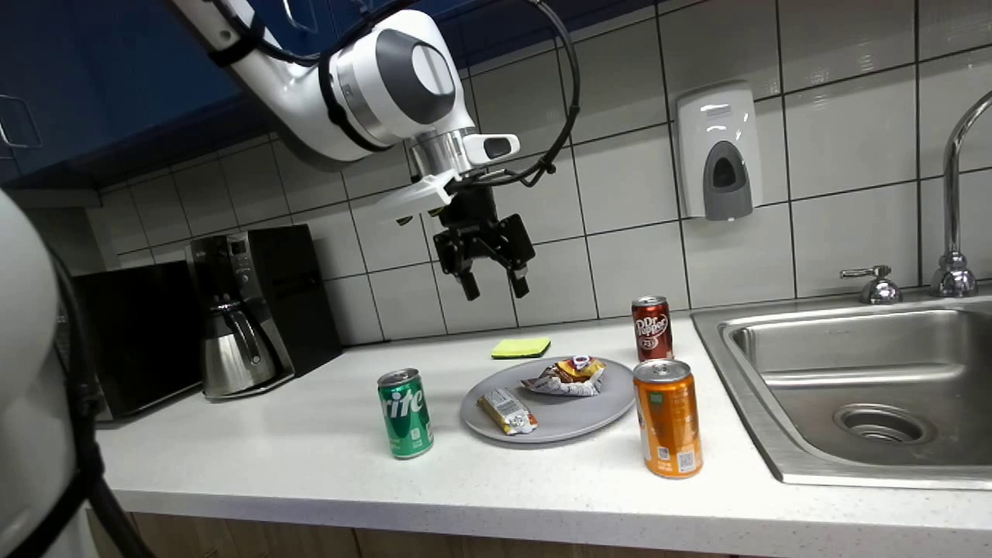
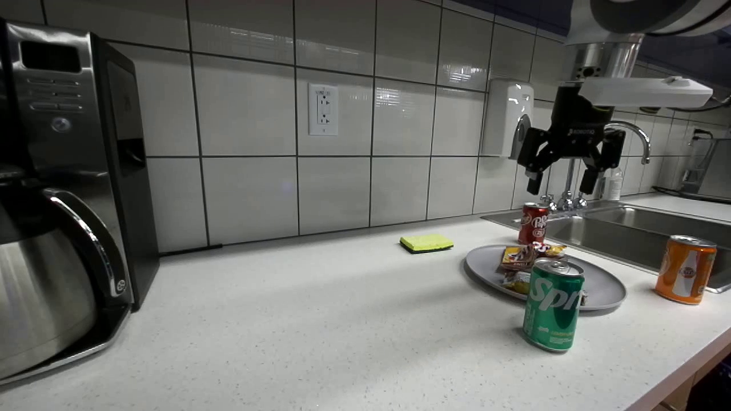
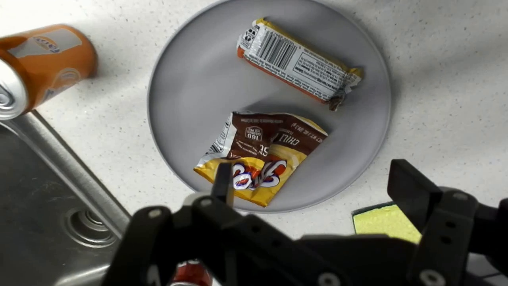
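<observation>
Currently, the gripper (image 1: 494,289) hangs above the plate (image 3: 186,91) with its jaws apart and nothing between them, while the bag (image 3: 260,153) and the bar (image 3: 297,63) lie on the plate, which presumably keeps both together and off the counter (image 2: 285,319).

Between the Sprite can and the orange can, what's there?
The plate, with a snack bag and a wrapped bar on it, as an exterior view shows.
</observation>
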### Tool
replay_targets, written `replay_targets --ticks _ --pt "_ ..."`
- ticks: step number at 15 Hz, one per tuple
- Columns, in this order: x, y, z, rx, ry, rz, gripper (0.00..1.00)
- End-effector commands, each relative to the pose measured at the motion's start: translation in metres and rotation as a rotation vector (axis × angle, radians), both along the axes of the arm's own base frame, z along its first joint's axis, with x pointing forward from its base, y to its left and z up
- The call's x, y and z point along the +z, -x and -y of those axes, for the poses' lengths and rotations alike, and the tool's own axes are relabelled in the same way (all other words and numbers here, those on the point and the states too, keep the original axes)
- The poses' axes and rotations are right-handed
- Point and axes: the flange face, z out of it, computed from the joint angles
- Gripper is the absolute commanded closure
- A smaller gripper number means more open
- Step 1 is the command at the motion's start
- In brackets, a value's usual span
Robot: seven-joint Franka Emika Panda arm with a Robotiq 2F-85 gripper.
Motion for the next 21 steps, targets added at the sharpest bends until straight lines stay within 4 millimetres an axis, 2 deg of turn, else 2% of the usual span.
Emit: replay_targets --ticks 1,12,21 --pt "-0.007 -0.026 0.01 -0.089 0.005 0.007 0.0" --pt "-0.045 -0.07 0.031 -0.214 -0.018 -0.044 0.0" --pt "-0.083 -0.084 0.034 -0.248 -0.03 -0.103 0.0"
